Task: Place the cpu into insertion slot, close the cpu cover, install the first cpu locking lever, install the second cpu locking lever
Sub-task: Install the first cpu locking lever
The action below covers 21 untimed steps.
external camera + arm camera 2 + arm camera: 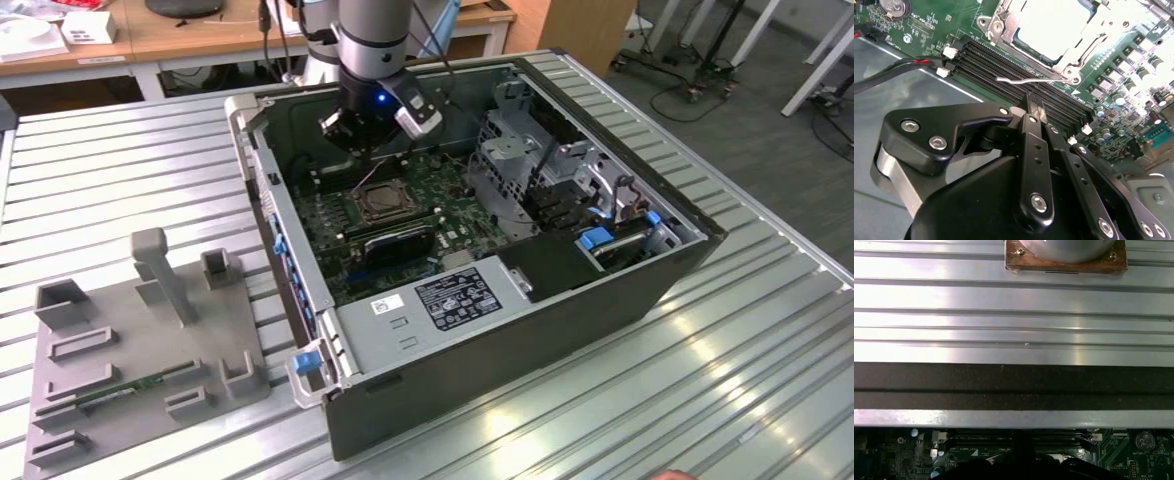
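Observation:
In the second wrist view the cpu (pixel 1054 22) lies flat in the socket with its silver top showing through the window of the cpu cover (pixel 1040 58), which is down over it. The insertion slot (pixel 379 203) sits mid-board inside the open computer case, mostly hidden under chip and cover. A thin metal locking lever (pixel 1016 79) stands raised from the socket's corner, its free end out over the memory slots. My gripper (pixel 1033 101) is shut with nothing visible between its fingers, and the tips are just short of that lever. In the exterior view the gripper (pixel 360 140) hangs above the board, just behind the socket.
Long black memory slots (pixel 999 62) and a red-black cable (pixel 901 66) lie by the socket. A drive cage (pixel 534 160) and power supply (pixel 441 295) crowd the case. A grey fixture tray (pixel 134 340) with a memory stick (pixel 127 392) rests on the slatted table at the exterior view's left.

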### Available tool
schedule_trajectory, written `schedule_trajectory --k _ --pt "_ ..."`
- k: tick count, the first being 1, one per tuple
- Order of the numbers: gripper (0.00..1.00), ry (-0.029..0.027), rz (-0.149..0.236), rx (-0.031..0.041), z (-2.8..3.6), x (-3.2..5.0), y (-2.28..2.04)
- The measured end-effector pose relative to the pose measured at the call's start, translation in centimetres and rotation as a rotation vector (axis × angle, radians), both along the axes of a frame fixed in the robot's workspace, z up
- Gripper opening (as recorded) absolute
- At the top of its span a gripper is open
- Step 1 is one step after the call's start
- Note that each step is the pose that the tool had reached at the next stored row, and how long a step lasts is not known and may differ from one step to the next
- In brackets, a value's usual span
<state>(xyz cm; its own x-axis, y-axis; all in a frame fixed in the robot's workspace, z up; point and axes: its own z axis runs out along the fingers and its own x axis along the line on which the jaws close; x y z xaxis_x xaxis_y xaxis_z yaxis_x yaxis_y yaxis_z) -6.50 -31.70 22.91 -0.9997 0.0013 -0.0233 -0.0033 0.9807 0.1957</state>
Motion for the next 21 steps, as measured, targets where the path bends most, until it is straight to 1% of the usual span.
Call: schedule_trajectory --k 5,7,21 --pt "0.11 -0.0001 0.000 -0.0048 0.00 0.00 -0.49" --pt "0.11 -0.0001 0.000 -0.0067 -0.01 0.00 -0.60" --pt "0.11 -0.0001 0.000 -0.0076 -0.08 0.11 -0.61"
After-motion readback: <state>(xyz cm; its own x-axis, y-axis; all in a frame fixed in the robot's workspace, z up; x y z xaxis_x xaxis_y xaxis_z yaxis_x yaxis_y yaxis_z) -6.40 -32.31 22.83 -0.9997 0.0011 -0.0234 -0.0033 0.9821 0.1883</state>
